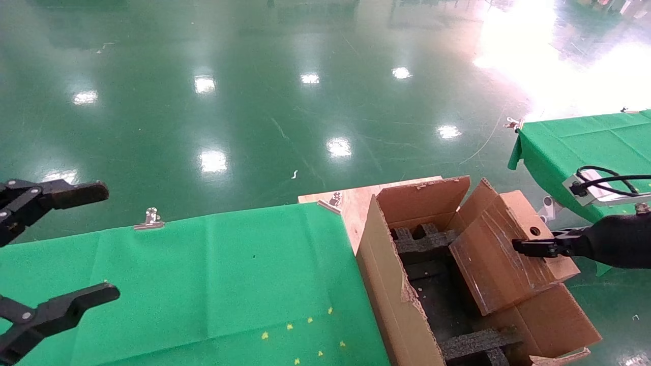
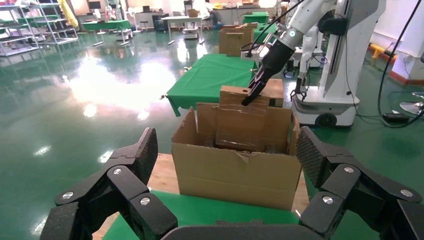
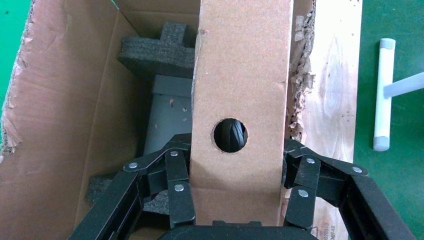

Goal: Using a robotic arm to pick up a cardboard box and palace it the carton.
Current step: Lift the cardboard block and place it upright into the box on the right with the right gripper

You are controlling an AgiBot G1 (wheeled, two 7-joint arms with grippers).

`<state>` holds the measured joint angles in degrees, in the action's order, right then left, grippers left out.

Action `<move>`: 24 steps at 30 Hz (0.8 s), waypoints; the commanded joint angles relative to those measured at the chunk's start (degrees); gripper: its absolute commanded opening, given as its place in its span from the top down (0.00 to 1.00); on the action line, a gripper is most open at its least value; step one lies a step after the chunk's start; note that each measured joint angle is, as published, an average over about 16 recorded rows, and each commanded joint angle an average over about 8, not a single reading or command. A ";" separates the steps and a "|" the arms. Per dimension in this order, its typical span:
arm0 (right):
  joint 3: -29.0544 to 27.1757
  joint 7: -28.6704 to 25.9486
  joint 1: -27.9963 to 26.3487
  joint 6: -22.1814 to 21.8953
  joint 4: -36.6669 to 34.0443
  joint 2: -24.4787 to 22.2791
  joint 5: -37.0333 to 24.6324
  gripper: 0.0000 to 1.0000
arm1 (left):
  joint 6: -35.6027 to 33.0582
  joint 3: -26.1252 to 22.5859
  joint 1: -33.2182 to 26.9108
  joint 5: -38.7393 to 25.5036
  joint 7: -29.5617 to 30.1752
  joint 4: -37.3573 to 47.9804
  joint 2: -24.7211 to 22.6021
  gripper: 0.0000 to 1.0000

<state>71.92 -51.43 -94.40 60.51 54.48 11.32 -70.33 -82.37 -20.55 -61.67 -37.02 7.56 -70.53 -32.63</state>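
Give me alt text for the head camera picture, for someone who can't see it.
The right gripper holds the cardboard box, tilted, partly lowered into the carton, where black foam dividers show. The carton stands beside a green-covered table, over which the left gripper hangs open. Shiny green floor lies beyond.
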 commanded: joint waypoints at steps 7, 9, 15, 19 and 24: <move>0.92 -2.73 1.09 -2.30 0.92 -0.16 -1.33 1.00 | 0.01 0.00 0.00 0.00 0.00 0.00 0.00 0.00; 1.40 -3.82 1.53 -3.26 1.68 -0.35 -2.47 1.00 | 0.01 0.00 0.00 0.00 0.00 0.00 0.00 0.00; 2.67 -7.40 2.70 -6.18 4.37 -1.16 -5.70 1.00 | 0.01 0.00 0.00 0.00 0.00 0.00 0.00 0.00; 3.26 -9.44 3.47 -7.61 5.46 -1.26 -6.46 1.00 | 0.01 0.00 0.00 0.00 0.00 0.00 0.00 0.00; 3.93 -10.96 4.66 -9.40 5.71 -0.41 -6.39 1.00 | 0.01 0.00 0.00 0.00 0.00 0.00 0.00 0.00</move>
<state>75.84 -62.13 -89.72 51.01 59.83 11.23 -76.74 -82.36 -20.55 -61.67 -37.02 7.55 -70.52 -32.62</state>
